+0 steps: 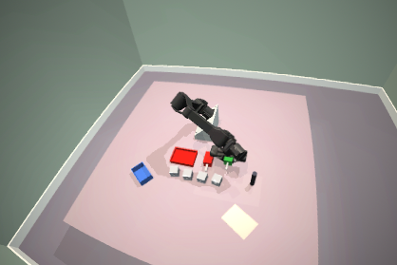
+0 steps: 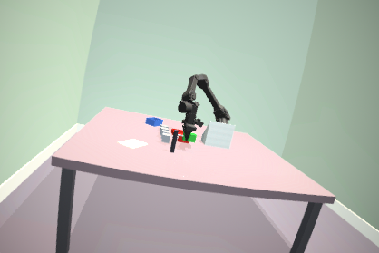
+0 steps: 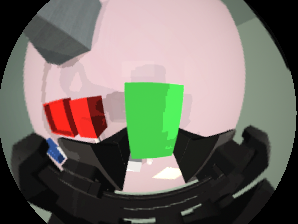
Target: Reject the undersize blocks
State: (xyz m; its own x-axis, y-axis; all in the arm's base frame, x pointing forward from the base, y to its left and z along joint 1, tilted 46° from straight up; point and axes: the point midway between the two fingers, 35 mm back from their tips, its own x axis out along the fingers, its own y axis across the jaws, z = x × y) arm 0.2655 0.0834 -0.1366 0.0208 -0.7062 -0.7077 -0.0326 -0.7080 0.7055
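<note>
Bearings: I read the clock from the top view, 12 at its upper edge, centred on my gauge.
My gripper (image 1: 229,158) (image 2: 188,136) (image 3: 149,125): closed on the green GO gauge (image 1: 228,160) (image 2: 192,138) (image 3: 152,120) – one finger to each side of its green handle.
GO gauge: between my fingertips; its pale pin (image 1: 227,166) points toward 6 o'clock. Whether it clears the table (image 1: 280,157) (image 2: 227,168), I cannot tell.
Steel blocks: four, in a row outside the red tray. The nearest block (image 1: 217,179) (image 2: 166,139) sits near my gauge at 7 o'clock; the next (image 1: 201,177) is at 8, and the other two (image 1: 188,174) (image 1: 174,171) lie between 8 and 9. Bores too small to inspect.
Red-handled piece (image 1: 208,159) (image 2: 180,140) (image 3: 89,117): near, at 9 o'clock, apart from my hand.
Red reject tray (image 1: 183,157) (image 3: 59,117): 9 o'clock, beyond the red-handled piece.
Blue tray (image 1: 141,174) (image 2: 154,121) (image 3: 56,151): well apart, close to 9 o'clock.
Black post (image 1: 254,179) (image 2: 174,141): 4 o'clock – upright.
Pale sheet (image 1: 239,221) (image 2: 132,143) (image 3: 167,173): flat, well apart, toward 6 o'clock.
</note>
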